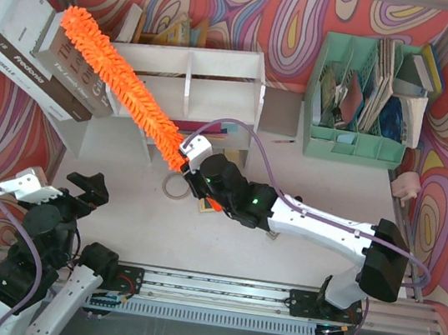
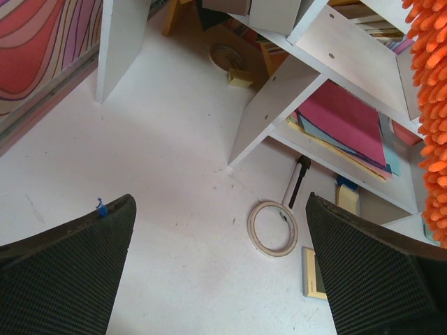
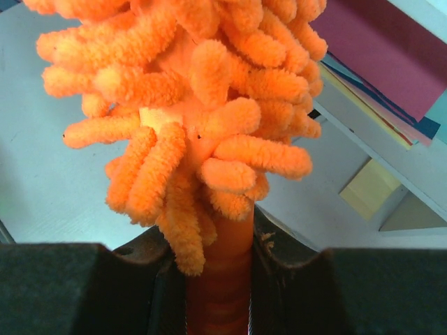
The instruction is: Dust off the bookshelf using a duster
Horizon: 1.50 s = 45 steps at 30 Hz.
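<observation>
**Soft duster [image 1: 128, 77] held by handle**

The right gripper [image 3: 220, 279] is clamping the thin handle. The light fluff is reaching ahead of it onto the bookshelf [image 1: 222, 70], probably touching. The left gripper [image 2: 220, 272] is hanging wide open, empty.

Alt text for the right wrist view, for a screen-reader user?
The right gripper is shut on the thin orange handle of the duster, whose fluffy orange head fills most of the frame. Behind it on the right, a board of the white bookshelf carries flat magenta and blue sheets.
</observation>
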Tool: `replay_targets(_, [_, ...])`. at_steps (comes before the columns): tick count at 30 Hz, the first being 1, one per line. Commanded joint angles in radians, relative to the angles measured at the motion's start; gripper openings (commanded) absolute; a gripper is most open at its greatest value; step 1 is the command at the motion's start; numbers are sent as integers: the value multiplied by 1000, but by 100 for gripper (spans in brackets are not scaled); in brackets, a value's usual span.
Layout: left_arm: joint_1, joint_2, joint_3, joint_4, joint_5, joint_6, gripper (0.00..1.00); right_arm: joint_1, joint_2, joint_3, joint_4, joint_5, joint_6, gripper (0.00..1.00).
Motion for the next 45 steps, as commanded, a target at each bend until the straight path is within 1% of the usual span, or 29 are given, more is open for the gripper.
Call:
replay_targets(1, [4, 8, 2, 13, 10, 10, 98, 1, 3, 1, 24, 25, 44, 0])
replay_targets(4, [4, 7, 2, 14, 12, 10, 99, 15, 3, -24, 31, -16, 69, 0])
replay_targets(8, [5, 0, 2, 10, 7, 8, 99, 75, -13, -24, 37, 40, 36, 0])
replay_targets(12, [4, 4, 2, 12, 10, 8, 99, 84, -62, -36, 63, 25, 26, 0])
replay_targets(16, [5, 6, 2, 13, 11, 9, 98, 85, -92, -54, 76, 50, 34, 0])
replay_targets(19, [4, 1, 2, 12, 9, 8, 98, 85, -72, -67, 62, 91, 62, 0])
replay_targets(27, [5, 0, 2, 11, 10, 8, 99, 85, -38, -99, 21, 195, 217, 0])
replay_targets(33, [5, 0, 2, 10, 11, 8, 98, 84, -27, -21, -5, 187, 264, 0])
replay_targets(36, [4, -5, 2, 10, 10, 8, 98, 85, 11, 53, -55, 190, 301, 0])
replay_targets(39, [4, -6, 2, 8, 7, 6, 98, 84, 51, 126, -120, 184, 377, 0])
replay_targets(45, [4, -8, 2, 9, 8, 6, 99, 85, 128, 243, -196, 85, 498, 0])
